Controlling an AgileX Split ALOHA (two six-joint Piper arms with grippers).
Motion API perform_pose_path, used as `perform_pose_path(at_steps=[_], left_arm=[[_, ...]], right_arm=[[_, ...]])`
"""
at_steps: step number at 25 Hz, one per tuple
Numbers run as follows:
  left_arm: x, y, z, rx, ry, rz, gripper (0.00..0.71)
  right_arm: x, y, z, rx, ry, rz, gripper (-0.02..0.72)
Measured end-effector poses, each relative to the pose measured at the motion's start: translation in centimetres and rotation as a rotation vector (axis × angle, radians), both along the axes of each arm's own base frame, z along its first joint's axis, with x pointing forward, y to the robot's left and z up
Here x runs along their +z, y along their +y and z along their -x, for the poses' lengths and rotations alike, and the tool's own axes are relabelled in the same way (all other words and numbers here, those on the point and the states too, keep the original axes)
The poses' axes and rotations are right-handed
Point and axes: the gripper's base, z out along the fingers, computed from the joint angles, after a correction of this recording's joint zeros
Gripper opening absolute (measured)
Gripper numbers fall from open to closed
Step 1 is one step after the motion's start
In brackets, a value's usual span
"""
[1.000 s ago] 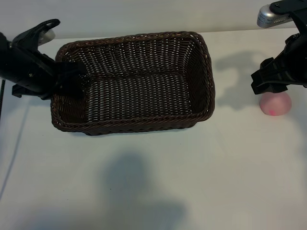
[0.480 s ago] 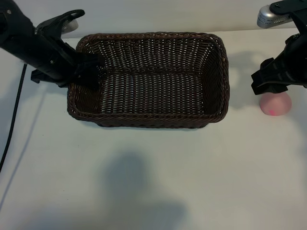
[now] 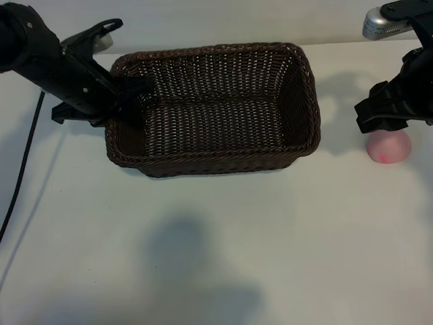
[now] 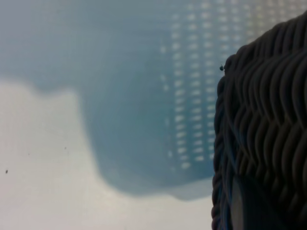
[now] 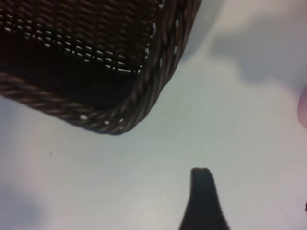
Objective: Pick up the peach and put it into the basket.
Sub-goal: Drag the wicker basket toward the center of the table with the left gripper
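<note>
The dark brown wicker basket (image 3: 216,49) sits mid-table, slightly skewed. My left gripper (image 3: 128,95) is shut on its left rim; in the left wrist view the weave of the basket (image 4: 268,120) fills one side, right against the camera. The pale pink peach (image 3: 388,147) lies on the table to the right of the basket, apart from it. My right gripper (image 3: 382,118) hovers above and to the left of the peach, open and partly hiding it. The right wrist view shows one dark finger (image 5: 204,201), the basket's corner (image 5: 144,96) and a sliver of the peach (image 5: 303,108).
A black cable (image 3: 20,176) trails down the table at the far left. A grey metal fitting (image 3: 382,24) sits at the back right corner. White tabletop (image 3: 270,257) stretches in front of the basket.
My left gripper has dragged the basket to the right, toward the peach, and turned it a little. The right arm and the peach stayed where they were.
</note>
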Motion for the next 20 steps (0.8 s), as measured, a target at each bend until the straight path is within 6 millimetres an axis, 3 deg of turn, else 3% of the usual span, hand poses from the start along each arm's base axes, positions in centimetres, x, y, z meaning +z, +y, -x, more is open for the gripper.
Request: perform_pose_path(at_steps=[7, 20], left_arm=[[-2.0, -0.3, -0.3, -0.045, 0.040, 0.008, 0.168], [-3.0, -0.7, -0.7, -0.091, 0.040, 0.020, 0.168]], right_arm=[[0.0, 0.0, 0.0, 0.000, 0.000, 0.000, 0.452], [0.0, 0.0, 0.0, 0.000, 0.000, 0.001, 0.447]])
